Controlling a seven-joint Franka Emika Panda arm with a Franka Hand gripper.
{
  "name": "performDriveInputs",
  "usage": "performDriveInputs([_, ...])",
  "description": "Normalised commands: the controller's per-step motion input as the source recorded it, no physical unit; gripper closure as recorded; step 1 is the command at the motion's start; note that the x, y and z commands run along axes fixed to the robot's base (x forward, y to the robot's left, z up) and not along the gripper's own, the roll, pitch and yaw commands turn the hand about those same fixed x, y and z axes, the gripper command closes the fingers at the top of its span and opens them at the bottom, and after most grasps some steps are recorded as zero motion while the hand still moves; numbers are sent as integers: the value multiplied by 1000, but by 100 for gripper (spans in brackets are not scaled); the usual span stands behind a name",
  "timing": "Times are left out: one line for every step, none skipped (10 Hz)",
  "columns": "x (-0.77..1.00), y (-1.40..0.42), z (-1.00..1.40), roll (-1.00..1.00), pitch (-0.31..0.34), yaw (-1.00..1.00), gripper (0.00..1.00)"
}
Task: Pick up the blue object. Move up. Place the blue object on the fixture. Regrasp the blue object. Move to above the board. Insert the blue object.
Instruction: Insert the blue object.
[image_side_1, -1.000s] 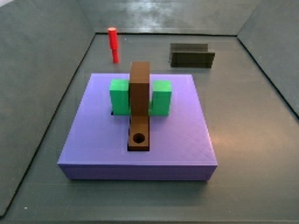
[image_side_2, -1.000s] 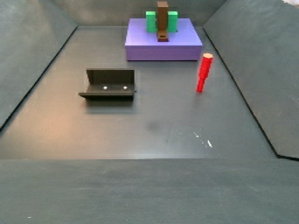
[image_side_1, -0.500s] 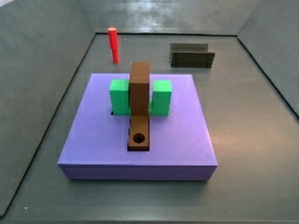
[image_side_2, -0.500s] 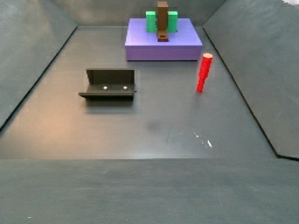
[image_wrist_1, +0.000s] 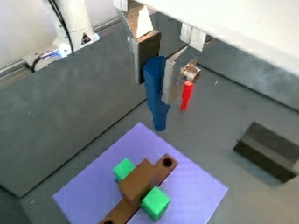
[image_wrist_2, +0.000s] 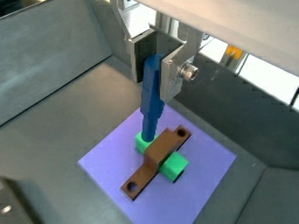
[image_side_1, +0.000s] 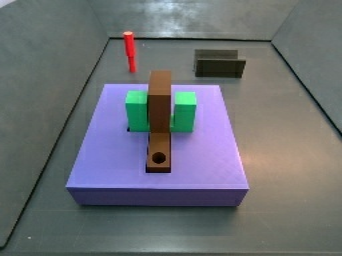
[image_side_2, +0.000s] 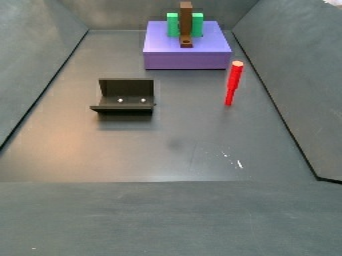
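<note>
End effector (image_wrist_1: 158, 63) is clenched on the blue object (image_wrist_1: 156, 92); the peg hangs vertically from the fingers (image_wrist_2: 179, 66) in both wrist views, high above the board (image_wrist_2: 117, 157). In a wrist view its lower end overlaps a green block (image_wrist_2: 143, 141) beside the brown bar (image_wrist_2: 156, 159). Side views show no end effector or blue peg. Red peg (image_side_2: 233, 83) stands upright on the bench (image_side_2: 174, 150), right of the fixture (image_side_2: 124, 97).

Dark grey floor (image_side_2: 174, 150), sloped grey walls (image_side_2: 34, 50)
</note>
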Motion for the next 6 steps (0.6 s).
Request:
performDriveInputs([0,-426,0,-500,63,-11,100])
performDriveInputs([37,-471,0,-500,51,0,100])
performDriveInputs([14,-854,-466,-216,19,14,100])
performDriveInputs([0,-997,-640,-47,19,40,100])
performDriveInputs([0,-929,-863,0,-30,66,100])
performDriveInputs([0,-854,-829,0,-7,186,100])
